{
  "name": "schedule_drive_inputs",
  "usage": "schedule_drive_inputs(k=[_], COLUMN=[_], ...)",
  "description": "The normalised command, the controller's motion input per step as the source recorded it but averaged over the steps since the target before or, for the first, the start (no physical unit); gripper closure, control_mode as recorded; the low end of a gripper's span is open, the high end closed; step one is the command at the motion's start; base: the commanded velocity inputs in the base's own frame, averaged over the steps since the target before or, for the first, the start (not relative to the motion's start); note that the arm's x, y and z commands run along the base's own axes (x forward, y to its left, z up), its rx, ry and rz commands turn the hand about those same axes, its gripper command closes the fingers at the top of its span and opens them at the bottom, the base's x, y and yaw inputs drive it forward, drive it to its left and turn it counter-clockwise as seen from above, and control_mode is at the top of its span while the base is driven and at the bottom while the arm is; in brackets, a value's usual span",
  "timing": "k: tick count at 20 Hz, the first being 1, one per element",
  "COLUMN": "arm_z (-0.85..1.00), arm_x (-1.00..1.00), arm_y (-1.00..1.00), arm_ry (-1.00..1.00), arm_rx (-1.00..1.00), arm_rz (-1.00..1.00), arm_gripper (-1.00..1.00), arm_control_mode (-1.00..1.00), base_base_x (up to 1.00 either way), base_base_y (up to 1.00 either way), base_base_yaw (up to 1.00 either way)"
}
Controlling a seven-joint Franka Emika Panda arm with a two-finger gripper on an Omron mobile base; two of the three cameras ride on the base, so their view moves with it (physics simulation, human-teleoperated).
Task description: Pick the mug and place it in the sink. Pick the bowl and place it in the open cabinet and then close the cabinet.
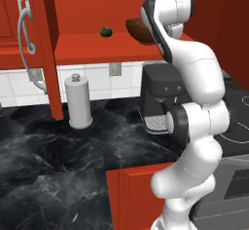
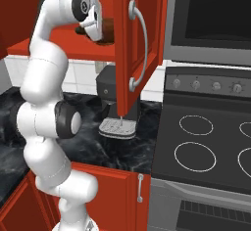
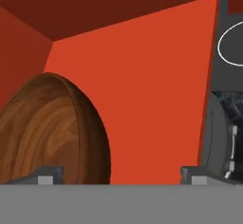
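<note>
Red kitchen with a black marble counter (image 1: 58, 151). The wide dark brown wooden bowl (image 3: 52, 133) sits on the shelf of the open red upper cabinet (image 1: 112, 48). The pincer (image 3: 121, 173) is spread and pinches nothing. Closing the cabinet door (image 2: 135, 49) seems the step left.

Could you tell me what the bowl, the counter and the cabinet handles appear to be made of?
Bowl: wood, smooth, seemingly polished; brown grain bands show. Counter: black stone, likely marble, glossy; pale veins run through it. Cabinet handles: probably metal, silver-grey with a soft sheen; rendering leaves it open.
</note>
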Motion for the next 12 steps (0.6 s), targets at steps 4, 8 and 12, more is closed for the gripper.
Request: schedule_drive_inputs(k=[4,8,12], arm_z=[-0.13,0.02,0.09], arm_x=[-1.00,-1.00,-1.00], arm_y=[-0.08,-0.25,-0.06], arm_ry=[-0.05,-0.08,-0.11], arm_rx=[0.00,0.00,0.00], arm_rz=[0.00,0.00,0.00], arm_gripper=[-1.00,-1.00,-1.00], arm_control_mode=[-1.00,-1.00,-1.00], base_base_x=[0.00,0.00,0.00], base_base_y=[0.00,0.00,0.00], base_base_yaw=[0.00,0.00,0.00])
